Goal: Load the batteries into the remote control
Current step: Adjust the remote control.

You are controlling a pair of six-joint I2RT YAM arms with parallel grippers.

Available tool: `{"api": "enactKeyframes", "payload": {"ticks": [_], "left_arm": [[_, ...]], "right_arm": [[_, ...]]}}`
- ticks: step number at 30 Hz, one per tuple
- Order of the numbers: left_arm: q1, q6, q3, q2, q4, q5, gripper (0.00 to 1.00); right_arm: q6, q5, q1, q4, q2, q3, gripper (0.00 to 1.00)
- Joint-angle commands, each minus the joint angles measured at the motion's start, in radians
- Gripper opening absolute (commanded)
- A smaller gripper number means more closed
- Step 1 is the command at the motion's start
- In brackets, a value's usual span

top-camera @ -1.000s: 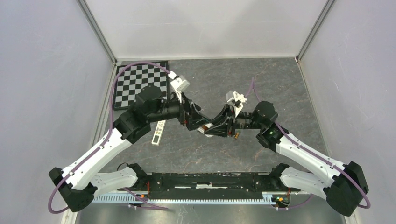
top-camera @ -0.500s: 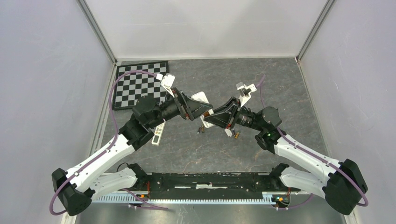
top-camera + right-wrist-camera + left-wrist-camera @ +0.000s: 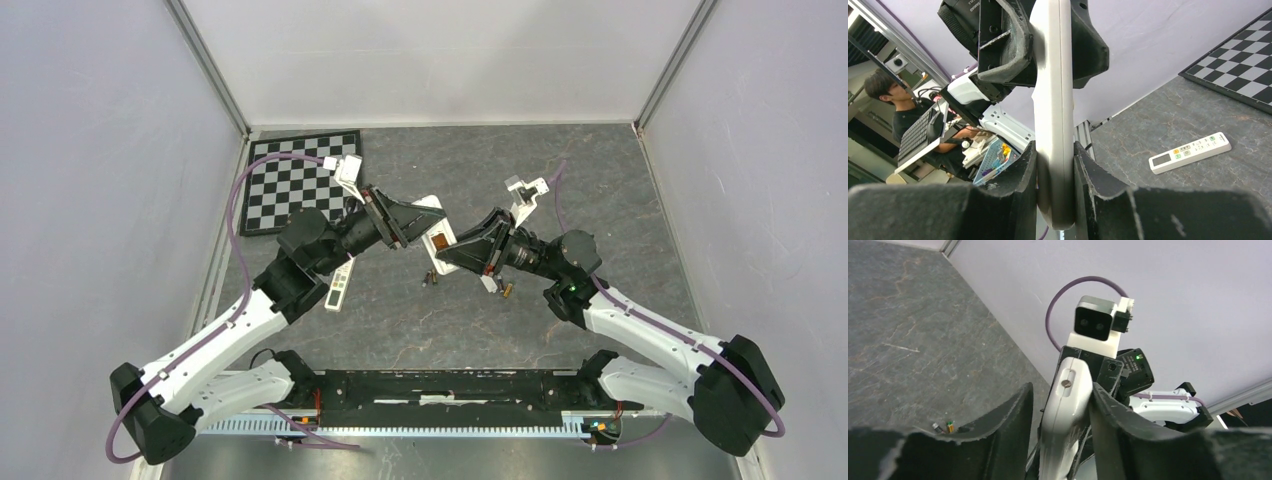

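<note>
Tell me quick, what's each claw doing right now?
Left gripper: fingers either side of the raised remote; grip cannot be told.
Right gripper: closed, holding the raised remote.

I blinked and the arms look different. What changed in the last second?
The left gripper swung toward the far side and narrowed its jaws around the white remote, which the right gripper tilted upward while still clamping it. The second remote and loose batteries stayed on the table.

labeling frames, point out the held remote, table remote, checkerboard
held remote (image 3: 1053,110): right wrist view, side edge
table remote (image 3: 1190,152): right wrist view, button face
checkerboard (image 3: 290,190): top view, middle
</note>
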Motion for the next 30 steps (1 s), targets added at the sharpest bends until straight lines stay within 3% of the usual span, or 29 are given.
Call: {"api": "enactKeyframes", "payload": {"ticks": [1, 4, 6, 9, 10, 12, 15, 19, 24, 30], "left_arm": [[0.005, -0.043, 0.018, 0.038, 0.083, 0.024, 0.40], [0.006, -0.022, 0.015, 0.043, 0.078, 0.039, 0.19], [0.007, 0.007, 0.017, 0.042, 0.054, 0.032, 0.03], [0.013, 0.078, 0.027, 0.036, -0.020, -0.006, 0.02], [0.016, 0.113, 0.026, 0.032, -0.035, -0.017, 0.02], [0.026, 0.183, 0.025, 0.024, -0.079, -0.042, 0.02], [0.045, 0.280, 0.013, 0.003, -0.125, -0.071, 0.02], [0.054, 0.365, 0.016, -0.041, -0.242, -0.218, 0.02], [0.055, 0.389, 0.063, -0.089, -0.442, -0.535, 0.02], [0.055, 0.333, 0.045, -0.144, -0.548, -0.689, 0.02]], "right_arm": [[0.018, -0.017, -0.002, 0.055, 0.007, 0.007, 0.12], [0.020, -0.024, -0.008, 0.044, 0.013, 0.011, 0.15], [0.005, -0.023, -0.014, 0.017, 0.010, 0.014, 0.30], [-0.044, 0.002, -0.023, -0.033, -0.017, 0.004, 0.73], [-0.066, 0.025, -0.026, -0.053, -0.038, -0.005, 0.82], [-0.129, 0.069, -0.033, -0.120, -0.077, -0.011, 0.89], [-0.248, 0.168, -0.034, -0.337, -0.123, 0.028, 0.88], [-0.356, 0.331, -0.034, -0.637, -0.106, 0.112, 0.78], [-0.395, 0.473, -0.008, -0.786, -0.012, 0.129, 0.62], [-0.407, 0.765, 0.112, -0.927, 0.204, 0.209, 0.57]]}}
